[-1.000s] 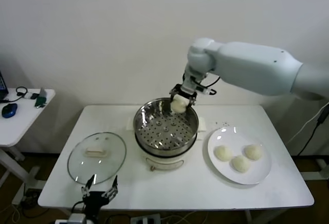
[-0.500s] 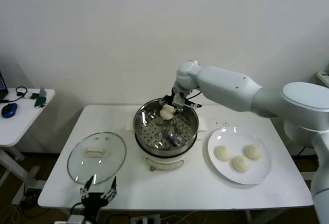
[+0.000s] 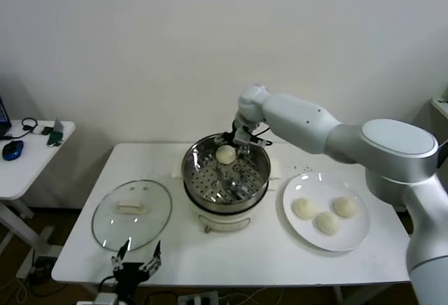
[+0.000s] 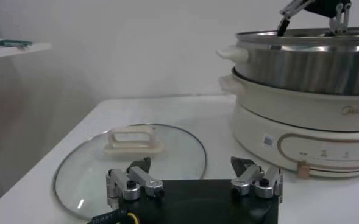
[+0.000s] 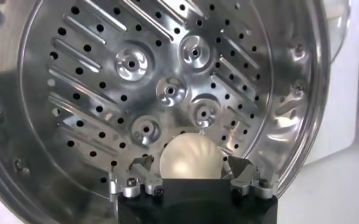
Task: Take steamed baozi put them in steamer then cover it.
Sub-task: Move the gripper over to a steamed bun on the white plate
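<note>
Right gripper (image 3: 226,152) reaches down inside the steamer (image 3: 225,179), its fingers open around one smooth, domed, cream-white baozi (image 3: 225,154) resting on the perforated steel tray (image 5: 167,91). Around it curves the shiny round pot wall, seated on a cream-white electric base (image 4: 301,131). Well off to its right, three more rounded buns (image 3: 326,215) lie on a flat white plate (image 3: 353,238). Far to its left, the clear glass cover (image 3: 131,213) lies flat on the white table (image 3: 266,256), with the left gripper (image 4: 194,182) spread open beside it.
</note>
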Motion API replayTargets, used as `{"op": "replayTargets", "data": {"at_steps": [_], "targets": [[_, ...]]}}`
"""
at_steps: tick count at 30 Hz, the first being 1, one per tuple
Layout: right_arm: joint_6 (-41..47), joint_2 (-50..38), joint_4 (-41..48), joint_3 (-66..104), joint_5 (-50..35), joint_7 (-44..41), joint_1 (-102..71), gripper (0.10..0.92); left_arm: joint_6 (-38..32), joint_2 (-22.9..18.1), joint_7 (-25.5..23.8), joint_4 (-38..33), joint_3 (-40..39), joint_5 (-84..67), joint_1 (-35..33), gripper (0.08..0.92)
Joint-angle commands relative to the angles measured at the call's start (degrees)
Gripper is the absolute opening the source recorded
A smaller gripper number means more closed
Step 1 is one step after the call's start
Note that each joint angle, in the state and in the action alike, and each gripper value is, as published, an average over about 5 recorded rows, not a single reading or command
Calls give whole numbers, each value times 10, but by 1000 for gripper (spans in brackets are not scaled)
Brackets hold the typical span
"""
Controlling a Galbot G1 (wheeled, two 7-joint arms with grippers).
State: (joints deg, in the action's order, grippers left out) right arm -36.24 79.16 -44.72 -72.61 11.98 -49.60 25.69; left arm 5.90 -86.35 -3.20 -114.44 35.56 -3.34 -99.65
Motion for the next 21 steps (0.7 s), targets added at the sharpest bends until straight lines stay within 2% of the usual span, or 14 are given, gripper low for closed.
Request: {"op": "replayTargets", "data": {"at_steps": [1,5,8,15,21], "targets": [[10,-35,-25,-42,-196,-77,79,822,1,1,0,-2,-1,1,-1,823],[141,-125,-118,-158,-429,-160,210,823,2,1,-2,-6,-2,4,-3,823],[247,-204,-184,-223,-509,-168,266,823,2,1,-3,-7,-3,4,-3,823],[441,-353,-310,-356,-574,-105,310,823,1,5,-6,-8,-4,0,0,823],[520,-429,-381,-367,-554,-54,243,823,0,6,-7,-4,0,-3,8,823]]}}
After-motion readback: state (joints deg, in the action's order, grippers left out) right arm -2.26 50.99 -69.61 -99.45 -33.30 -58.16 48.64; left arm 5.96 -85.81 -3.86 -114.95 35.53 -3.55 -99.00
